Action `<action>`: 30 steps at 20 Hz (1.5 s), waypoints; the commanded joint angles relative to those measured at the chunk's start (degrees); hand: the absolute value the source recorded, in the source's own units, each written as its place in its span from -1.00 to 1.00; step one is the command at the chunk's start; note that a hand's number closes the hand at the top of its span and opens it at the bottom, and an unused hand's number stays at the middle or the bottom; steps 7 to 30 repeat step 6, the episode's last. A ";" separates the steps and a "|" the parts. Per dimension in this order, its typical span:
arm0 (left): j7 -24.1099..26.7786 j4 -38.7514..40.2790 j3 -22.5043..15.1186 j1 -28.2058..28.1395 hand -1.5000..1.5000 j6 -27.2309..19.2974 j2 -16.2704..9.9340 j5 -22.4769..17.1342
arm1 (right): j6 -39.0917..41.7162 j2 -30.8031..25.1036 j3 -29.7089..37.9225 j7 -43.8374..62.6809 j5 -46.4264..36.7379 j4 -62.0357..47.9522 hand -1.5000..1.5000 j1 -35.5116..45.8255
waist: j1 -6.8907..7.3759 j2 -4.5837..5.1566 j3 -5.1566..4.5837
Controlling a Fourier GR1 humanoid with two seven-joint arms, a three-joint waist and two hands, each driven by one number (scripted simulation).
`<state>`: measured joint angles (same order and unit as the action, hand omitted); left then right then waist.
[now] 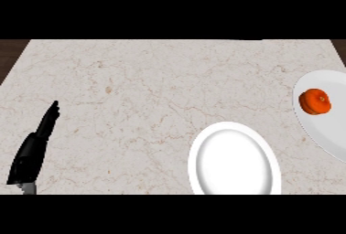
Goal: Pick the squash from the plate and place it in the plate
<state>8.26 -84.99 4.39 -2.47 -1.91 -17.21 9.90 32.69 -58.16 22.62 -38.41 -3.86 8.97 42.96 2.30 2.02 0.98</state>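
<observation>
Two white plates on a marble counter [135, 91], squash on the far right one, left hand resting at the left edge.

Squash [315, 101] is small, orange, roundish, sitting on the right plate [331, 132], toward that plate's upper left part; this plate is cut off by the right edge of the view. Second plate [234, 160] lies near the bottom, right of center, nothing on it, lower rim cut off by the view's bottom. Plates are near each other but apart, not touching. Left hand [32, 151] is black, at the lower left, fingers straight and together pointing up and slightly right, holding nothing, well apart from both plates and the squash. Right hand does not show anywhere. Dark strip of wood [10, 55] shows past the counter's upper left corner.
</observation>
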 commanded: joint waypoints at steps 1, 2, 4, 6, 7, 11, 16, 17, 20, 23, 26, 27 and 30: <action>-0.66 -0.25 0.05 0.01 0.00 0.21 0.27 -0.44 | 9.24 -1.89 0.93 -6.11 1.14 0.77 -1.00 -1.65 | 0.31 0.05 0.14; -0.27 -0.53 0.01 -0.06 0.00 -0.51 0.60 -0.07 | 8.23 -0.95 0.60 -6.83 0.86 1.00 -1.00 -3.18 | 0.31 0.19 0.26; -0.26 -0.63 0.29 -0.39 0.00 0.26 -0.12 -0.38 | 9.73 -2.21 1.13 -5.75 1.63 1.34 -1.00 -3.31 | 0.35 0.02 0.24; -0.05 -0.56 0.31 0.11 0.00 0.47 0.10 -0.81 | 9.75 -2.92 1.40 -4.49 2.04 1.48 -1.00 -3.71 | 0.27 0.14 0.23; -0.05 -0.56 0.31 0.11 0.00 0.47 0.10 -0.81 | 9.75 -2.92 1.40 -4.49 2.04 1.48 -1.00 -3.71 | 0.27 0.14 0.23; -0.05 -0.56 0.31 0.11 0.00 0.47 0.10 -0.81 | 9.75 -2.92 1.40 -4.49 2.04 1.48 -1.00 -3.71 | 0.27 0.14 0.23; -0.05 -0.56 0.31 0.11 0.00 0.47 0.10 -0.81 | 9.75 -2.92 1.40 -4.49 2.04 1.48 -1.00 -3.71 | 0.27 0.14 0.23; -0.05 -0.56 0.31 0.11 0.00 0.47 0.10 -0.81 | 9.75 -2.92 1.40 -4.49 2.04 1.48 -1.00 -3.71 | 0.27 0.14 0.23; -0.05 -0.56 0.31 0.11 0.00 0.47 0.10 -0.81 | 9.75 -2.92 1.40 -4.49 2.04 1.48 -1.00 -3.71 | 0.27 0.14 0.23; -0.05 -0.56 0.31 0.11 0.00 0.47 0.10 -0.81 | 9.75 -2.92 1.40 -4.49 2.04 1.48 -1.00 -3.71 | 0.27 0.14 0.23; -0.05 -0.56 0.31 0.11 0.00 0.47 0.10 -0.81 | 9.75 -2.92 1.40 -4.49 2.04 1.48 -1.00 -3.71 | 0.27 0.14 0.23; -0.05 -0.56 0.31 0.11 0.00 0.47 0.10 -0.81 | 9.75 -2.92 1.40 -4.49 2.04 1.48 -1.00 -3.71 | 0.27 0.14 0.23; -0.05 -0.56 0.31 0.11 0.00 0.47 0.10 -0.81 | 9.75 -2.92 1.40 -4.49 2.04 1.48 -1.00 -3.71 | 0.27 0.14 0.23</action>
